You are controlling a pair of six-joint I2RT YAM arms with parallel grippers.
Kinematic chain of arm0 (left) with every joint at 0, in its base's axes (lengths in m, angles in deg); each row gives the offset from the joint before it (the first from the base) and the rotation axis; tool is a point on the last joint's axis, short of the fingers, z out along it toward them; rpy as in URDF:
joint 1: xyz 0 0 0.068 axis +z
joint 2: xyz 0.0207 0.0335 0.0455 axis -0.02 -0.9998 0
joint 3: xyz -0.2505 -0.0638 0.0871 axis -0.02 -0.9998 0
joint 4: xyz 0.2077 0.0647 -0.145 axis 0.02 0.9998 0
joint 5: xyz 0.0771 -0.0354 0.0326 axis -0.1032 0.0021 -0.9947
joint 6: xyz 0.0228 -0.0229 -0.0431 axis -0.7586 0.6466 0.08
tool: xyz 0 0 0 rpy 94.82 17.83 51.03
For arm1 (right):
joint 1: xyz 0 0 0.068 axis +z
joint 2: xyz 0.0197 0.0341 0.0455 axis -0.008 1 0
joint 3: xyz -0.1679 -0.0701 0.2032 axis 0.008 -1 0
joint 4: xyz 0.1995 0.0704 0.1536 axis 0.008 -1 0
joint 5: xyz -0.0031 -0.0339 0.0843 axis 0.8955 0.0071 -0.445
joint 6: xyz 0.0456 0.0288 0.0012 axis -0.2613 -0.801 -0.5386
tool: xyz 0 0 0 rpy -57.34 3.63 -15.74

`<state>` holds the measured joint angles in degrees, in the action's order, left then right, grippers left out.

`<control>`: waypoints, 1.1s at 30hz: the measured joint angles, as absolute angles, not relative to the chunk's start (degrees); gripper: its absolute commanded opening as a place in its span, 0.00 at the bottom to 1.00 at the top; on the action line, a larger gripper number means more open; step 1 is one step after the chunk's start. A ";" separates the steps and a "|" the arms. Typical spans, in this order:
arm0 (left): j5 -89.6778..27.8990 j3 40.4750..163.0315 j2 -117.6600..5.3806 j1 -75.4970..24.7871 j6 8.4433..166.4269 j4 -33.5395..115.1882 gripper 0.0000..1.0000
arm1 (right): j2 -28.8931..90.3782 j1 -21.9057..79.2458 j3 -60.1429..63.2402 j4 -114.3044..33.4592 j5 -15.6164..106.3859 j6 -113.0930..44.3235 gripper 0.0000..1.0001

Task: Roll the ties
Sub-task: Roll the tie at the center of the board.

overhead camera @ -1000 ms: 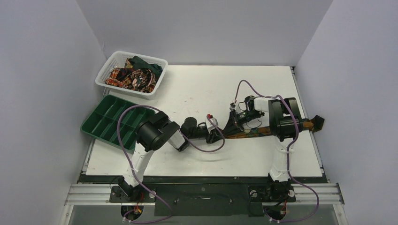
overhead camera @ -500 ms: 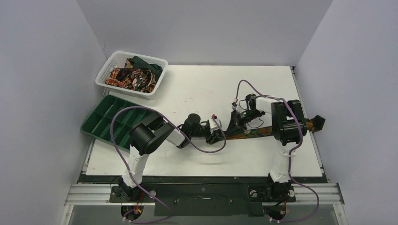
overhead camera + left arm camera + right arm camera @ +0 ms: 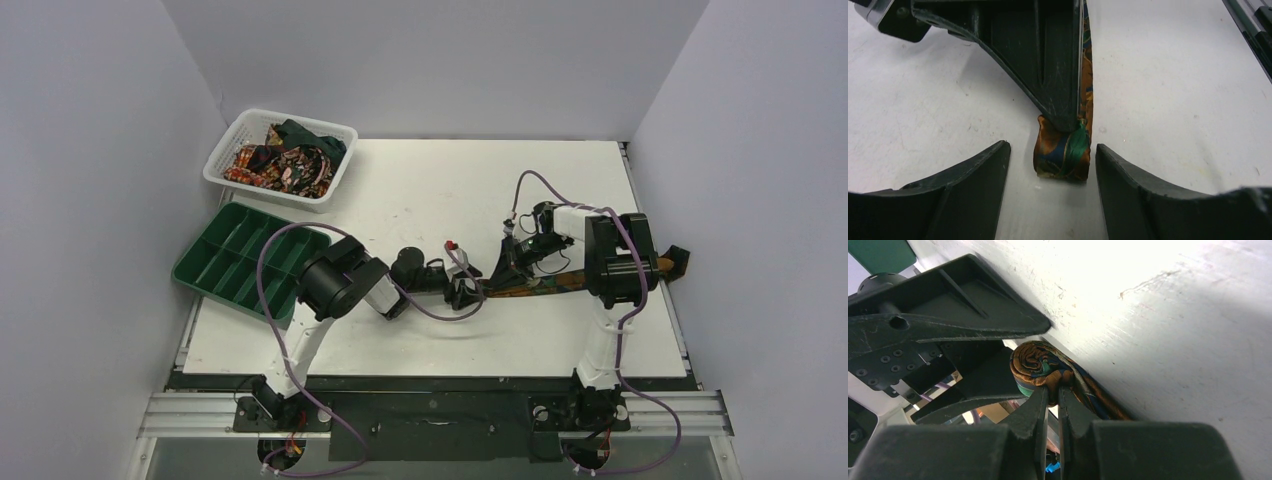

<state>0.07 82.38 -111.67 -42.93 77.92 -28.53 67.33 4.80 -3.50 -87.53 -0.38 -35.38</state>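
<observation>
white table, scuffed. white mesh basket at far left corner, green compartment tray near it at left edge. patterned tie lies stretched right of centre, left end coiled.

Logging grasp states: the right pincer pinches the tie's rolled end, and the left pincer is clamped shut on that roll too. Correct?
Not quite. The left pincer is open, with its fingers standing apart on either side of the roll, as the left wrist view shows. The right pincer does pinch the rolled end of the tie.
</observation>
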 measured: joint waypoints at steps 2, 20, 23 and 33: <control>-0.21 83.69 -113.15 -43.41 79.41 -30.24 0.45 | 67.33 4.80 -3.54 -87.49 -0.40 -35.54 0.00; -7.60 85.00 -99.19 -44.53 68.68 5.10 0.05 | 59.74 6.26 -5.07 -84.69 5.74 -35.95 0.49; -8.71 87.47 -97.72 -44.46 65.16 13.43 0.09 | 55.57 6.44 -6.17 -82.85 6.09 -37.50 0.48; -8.85 91.14 -97.42 -44.48 61.07 22.37 0.16 | 57.71 13.59 -6.51 -75.75 4.84 -42.18 0.32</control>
